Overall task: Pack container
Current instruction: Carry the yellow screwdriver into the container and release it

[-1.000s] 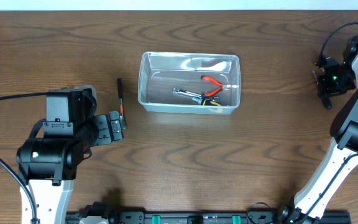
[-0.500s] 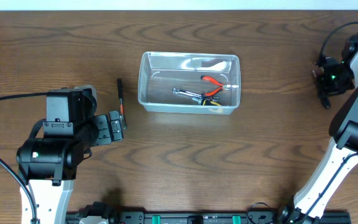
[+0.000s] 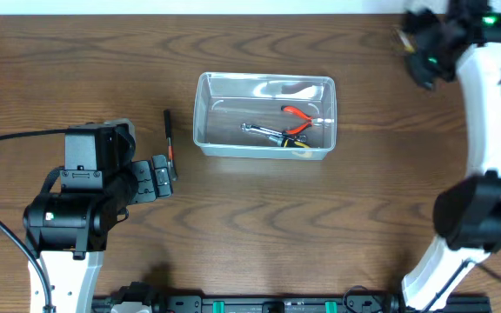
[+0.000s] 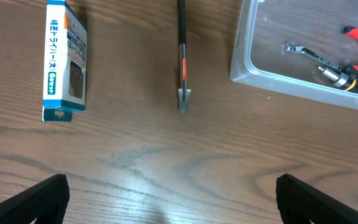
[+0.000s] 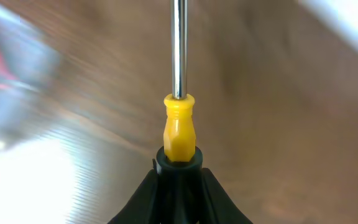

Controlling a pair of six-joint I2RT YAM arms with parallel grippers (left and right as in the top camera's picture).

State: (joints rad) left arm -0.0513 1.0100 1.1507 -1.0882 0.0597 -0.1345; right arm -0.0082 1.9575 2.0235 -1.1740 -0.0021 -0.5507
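Two-finger left tool (image 4: pixel 179 202) wide open; right tool (image 5: pixel 179 169) pinches screwdriver (image 5: pixel 178 134).

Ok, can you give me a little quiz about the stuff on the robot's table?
1. True or false: the red-handled pliers lie inside the container.
2. What does the right pincer grip? A) a spoon B) a yellow-handled screwdriver C) a ball
3. Fill in: the left pincer is ____ (open or shut).

Key: 1 true; 2 B; 3 open.
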